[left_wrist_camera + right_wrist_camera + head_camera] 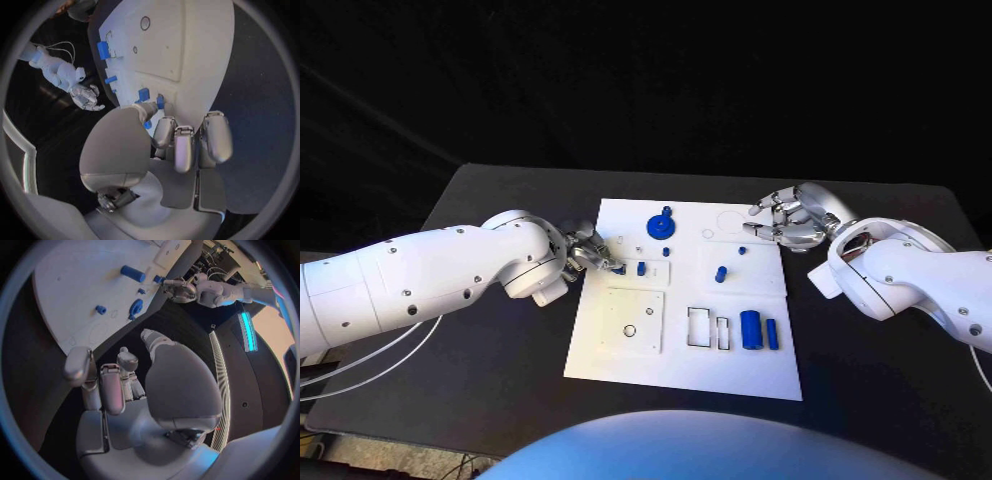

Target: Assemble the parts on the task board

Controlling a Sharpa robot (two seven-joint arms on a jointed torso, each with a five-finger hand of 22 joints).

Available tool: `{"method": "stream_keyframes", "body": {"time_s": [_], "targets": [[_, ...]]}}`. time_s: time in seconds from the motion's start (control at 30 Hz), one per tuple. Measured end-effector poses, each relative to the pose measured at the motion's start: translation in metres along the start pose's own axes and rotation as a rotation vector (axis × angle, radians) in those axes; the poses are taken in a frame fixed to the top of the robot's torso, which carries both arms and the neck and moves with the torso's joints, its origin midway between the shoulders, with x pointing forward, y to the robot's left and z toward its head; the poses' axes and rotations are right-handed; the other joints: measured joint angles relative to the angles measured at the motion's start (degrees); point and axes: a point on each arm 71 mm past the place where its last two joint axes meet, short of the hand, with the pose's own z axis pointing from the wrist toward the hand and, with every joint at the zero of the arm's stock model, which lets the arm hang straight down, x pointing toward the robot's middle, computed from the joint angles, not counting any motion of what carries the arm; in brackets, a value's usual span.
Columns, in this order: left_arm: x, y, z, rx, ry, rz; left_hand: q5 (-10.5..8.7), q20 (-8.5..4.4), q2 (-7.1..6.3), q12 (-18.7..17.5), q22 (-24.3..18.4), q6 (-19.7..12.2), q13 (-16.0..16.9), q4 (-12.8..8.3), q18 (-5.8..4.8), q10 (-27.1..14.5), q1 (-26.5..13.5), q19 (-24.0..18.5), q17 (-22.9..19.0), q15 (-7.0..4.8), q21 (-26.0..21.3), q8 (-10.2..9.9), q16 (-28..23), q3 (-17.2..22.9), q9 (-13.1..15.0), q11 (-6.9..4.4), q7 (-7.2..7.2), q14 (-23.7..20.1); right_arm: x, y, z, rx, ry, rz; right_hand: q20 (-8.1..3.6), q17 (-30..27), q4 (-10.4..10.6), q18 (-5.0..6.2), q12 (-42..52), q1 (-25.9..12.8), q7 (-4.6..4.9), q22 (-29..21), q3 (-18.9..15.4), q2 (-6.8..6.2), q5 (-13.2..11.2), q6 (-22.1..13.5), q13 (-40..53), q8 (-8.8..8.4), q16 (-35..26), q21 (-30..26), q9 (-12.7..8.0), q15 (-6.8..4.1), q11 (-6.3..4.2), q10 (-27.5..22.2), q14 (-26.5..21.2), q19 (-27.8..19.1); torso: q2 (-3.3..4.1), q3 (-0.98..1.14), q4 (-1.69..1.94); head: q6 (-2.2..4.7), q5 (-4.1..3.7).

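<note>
Blue, small and rigid, the part (147,124) pinched at the left hand (587,250)'s fingertips over the task board (678,372) looks light and slip-prone, best held by its sides, while the right hand (788,219) hovers spread, empty, beside the board's far corner.

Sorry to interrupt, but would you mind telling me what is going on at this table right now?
The robot is assembling small blue parts on the white task board. Its left hand is at the board's left edge, fingertips on a small blue part. The right hand hovers beside the board's far right corner, holding nothing. Two blue cylinders lie near the board's front right.
</note>
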Motion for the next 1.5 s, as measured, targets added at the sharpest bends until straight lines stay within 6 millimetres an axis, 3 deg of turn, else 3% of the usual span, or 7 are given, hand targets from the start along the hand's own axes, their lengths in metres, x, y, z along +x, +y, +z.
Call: {"method": "stream_keyframes", "body": {"time_s": [0.23, 0.3, 0.67, 0.7, 0.8, 0.93, 1.5], "targets": [[0.0, 0.0, -0.003, -0.001, 0.024, -0.034, -1.03, 0.0, 0.3, 0.0, 0.0, -0.24, 0.0, -0.06, -0.01, 0.0, -0.88, 0.0, 0.0, 0.0, 0.0, 0.5, 0.0, 0.53, 0.28, 0.0, 0.03, 0.0, 0.0, -0.001, 0.0, 0.001, 0.0, 0.0, 0.0, 0.0, 0.0, 0.0, 0.0, 0.0, 0.0, -0.01, 0.0, 0.0, 0.0, 0.0, 0.0, 0.0, 0.0, 0.0, 0.0, 0.0, 0.0, 0.0, 0.0, 0.0, 0.01, 0.0, 0.0, 0.0, -0.07], [-0.002, 0.0, -0.004, -0.001, 0.031, -0.042, -1.15, 0.0, 0.29, 0.0, -0.01, -0.41, 0.0, -0.07, -0.01, 0.0, -0.88, 0.0, 0.0, 0.0, 0.0, 0.51, 0.0, 0.54, 2.34, 0.0, 0.01, 0.0, 0.0, -0.001, 0.0, 0.001, -0.001, 0.0, 0.0, 0.0, 0.0, 0.0, 0.0, 0.0, 0.0, -0.01, 0.0, 0.0, 0.0, 0.0, 0.0, 0.0, 0.0, 0.0, 0.0, 0.0, 0.0, 0.0, 0.0, 0.0, 0.01, -0.01, 0.0, 0.0, -0.07], [-0.019, -0.013, -0.005, 0.003, 0.081, -0.044, -1.18, 0.0, -0.08, 0.0, -0.01, -0.53, -0.11, -0.26, 0.0, 0.0, -1.81, 0.0, 0.0, 0.0, -0.24, 0.98, 0.0, 0.73, 4.1, 0.0, 0.13, 0.0, 0.0, -0.001, 0.0, 0.002, -0.001, 0.0, 0.0, 0.0, 0.0, 0.0, -0.01, 0.0, 0.0, -0.01, 0.0, 0.0, 0.0, 0.0, 0.0, 0.0, 0.0, -0.27, 0.0, 0.0, 0.0, 0.0, 0.0, 0.0, 0.0, 0.03, -0.02, 0.0, -0.08], [-0.02, -0.015, -0.004, 0.003, 0.084, -0.041, -0.8, 0.0, -0.42, 0.0, -0.01, -0.64, -0.09, -3.6, -0.01, 0.0, -2.34, 0.0, 0.0, 0.0, -0.24, 0.98, 0.0, 4.07, 4.16, 0.0, 0.23, 0.0, 0.0, -0.001, 0.0, 0.002, 0.0, 0.0, 0.0, 0.0, 0.0, 0.0, -0.01, 0.0, 0.0, -0.01, 0.0, 0.0, 0.0, 0.0, 0.0, 0.0, 0.0, -0.27, 0.0, 0.0, 0.0, 0.0, 0.0, 0.0, 0.0, 0.03, -0.03, 0.0, -0.07], [-0.025, -0.021, -0.002, 0.006, 0.096, -0.022, 2.01, 0.0, -0.82, 0.0, -0.01, -0.71, 0.16, -3.87, 0.0, 0.31, -3.35, 0.0, 0.0, 0.0, -0.24, 1.17, 0.0, 4.12, 4.4, -0.3, 0.32, 0.0, 0.0, -0.001, 0.001, 0.002, 0.0, 0.0, 0.0, 0.0, 0.0, 0.0, -0.01, 0.0, 0.0, -0.01, 0.0, 0.0, 0.0, 0.0, 0.0, 0.0, 0.0, -0.27, 0.0, 0.0, 0.0, 0.0, 0.0, 0.0, 0.0, 0.03, -0.03, 0.0, -0.04], [-0.027, -0.03, 0.003, 0.011, 0.112, 0.023, 3.63, 0.0, -0.93, 0.19, -0.02, -0.71, 0.25, -4.1, -0.01, 0.31, -3.46, 0.0, 0.0, 0.0, -0.24, 1.32, 0.0, 3.89, 4.43, -0.3, 0.32, 0.0, 0.001, -0.001, 0.001, 0.002, 0.0, 0.0, 0.0, 0.0, 0.0, 0.0, -0.01, 0.0, 0.0, -0.02, 0.0, 0.0, 0.0, 0.0, 0.0, 0.0, 0.0, -0.27, 0.0, 0.0, 0.0, 0.0, 0.0, 0.0, 0.0, 0.03, -0.03, 0.0, 0.03], [-0.027, -0.053, 0.017, -0.001, 0.165, 0.344, 4.19, 0.0, -1.37, 0.19, -0.03, -0.7, 0.44, -4.26, 0.0, 0.45, -4.34, 0.0, 0.0, 0.0, -0.24, 1.32, 0.0, 3.74, 5.13, -0.16, 0.33, 0.0, 0.002, 0.0, 0.002, 0.001, 0.002, 0.001, 0.0, 0.0, 0.0, 0.0, -0.01, 0.0, 0.0, 0.03, 0.0, 0.0, 0.0, 0.0, 0.0, 0.0, 0.0, -0.27, 0.0, 0.0, 0.0, 0.0, 0.0, 0.0, 0.07, 0.01, -0.01, 0.0, 0.43]]}}
